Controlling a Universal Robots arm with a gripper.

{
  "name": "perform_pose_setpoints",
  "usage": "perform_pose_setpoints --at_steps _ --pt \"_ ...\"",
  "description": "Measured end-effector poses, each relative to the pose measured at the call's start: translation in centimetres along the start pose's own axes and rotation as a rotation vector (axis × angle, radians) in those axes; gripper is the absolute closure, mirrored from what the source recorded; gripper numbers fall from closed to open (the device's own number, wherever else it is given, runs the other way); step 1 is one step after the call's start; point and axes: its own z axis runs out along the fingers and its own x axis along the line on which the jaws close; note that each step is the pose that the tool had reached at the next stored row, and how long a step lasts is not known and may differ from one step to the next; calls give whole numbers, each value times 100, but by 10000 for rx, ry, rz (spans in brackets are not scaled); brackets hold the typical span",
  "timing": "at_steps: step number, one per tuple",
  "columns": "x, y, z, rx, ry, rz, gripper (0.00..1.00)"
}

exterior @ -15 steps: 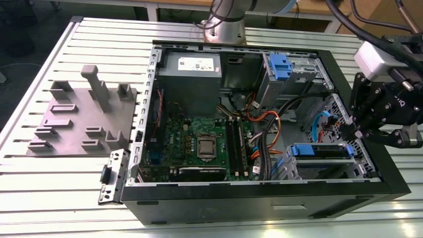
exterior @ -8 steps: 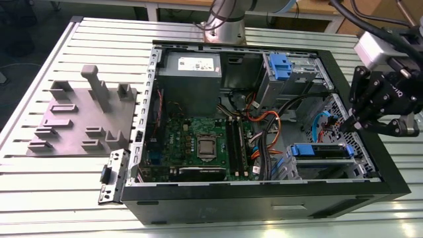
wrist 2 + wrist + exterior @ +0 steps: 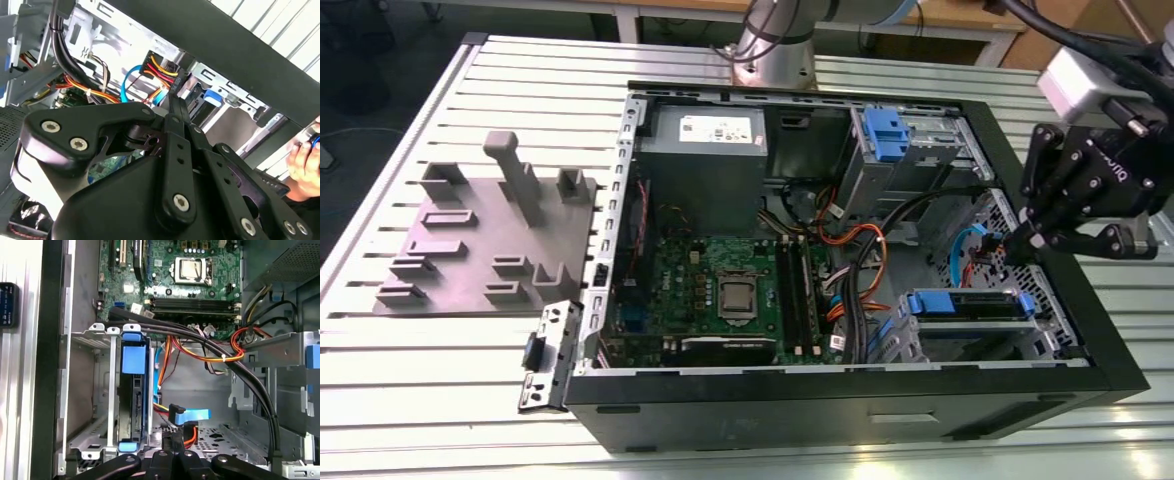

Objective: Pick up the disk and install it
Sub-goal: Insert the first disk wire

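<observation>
Blue plastic marks the disk (image 3: 133,400): in the first wrist view its carrier bracket stands edge-on inside a silver drive cage (image 3: 97,390) of the open computer case (image 3: 1107,350), with one blue tab at each end of the drive. In the exterior view the same disk (image 3: 970,305) sits in that cage near the case's front corner, on the side of the motherboard (image 3: 720,290) away from the grey power supply (image 3: 704,135).

Judged from this, the disk looks already seated in its bay, so the carrying part of the task appears done. Whether it is fully latched or cabled I cannot tell; a blue data cable with a connector (image 3: 187,416) lies loose just beside the cage.

The gripper (image 3: 1047,235) hovers above the case's edge next to the cage, holding nothing; its fingers look drawn together, the jaws meeting with nothing between them in both wrist views.

The case also holds orange and black wiring. A second blue bracket (image 3: 886,135) sits in the upper bay beside the power supply. The grey fixture block (image 3: 487,235) rests on the bench (image 3: 400,400) outside the case.

A person's hand (image 3: 305,165) shows beyond the case wall.
</observation>
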Motion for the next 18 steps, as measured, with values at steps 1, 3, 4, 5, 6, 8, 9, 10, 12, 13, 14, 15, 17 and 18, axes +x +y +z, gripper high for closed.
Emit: perform_pose_setpoints --at_steps 1,3,4,5,6,8,9,10,12,13,14,15,17,18 --pt "-10 -7 3 -66 62 6 89" --pt "-19 -18 5 -144 178 15 89" --pt "-19 -19 5 -147 181 16 89" --pt "-19 -19 5 -149 183 16 89" --pt "-19 -19 5 -151 183 17 89" --pt "-19 -20 5 -154 183 15 89" --pt "-19 -21 4 -154 185 15 83" --pt "-20 -27 3 -158 195 15 83" --pt "-22 -45 3 -195 239 20 76" --pt "-24 -55 4 -228 250 21 76" --pt "-27 -65 6 -265 257 23 76" --pt "-29 -75 9 -304 259 23 76" --pt "-34 -90 16 -360 263 23 69" --pt "-36 -97 20 -379 269 24 69"
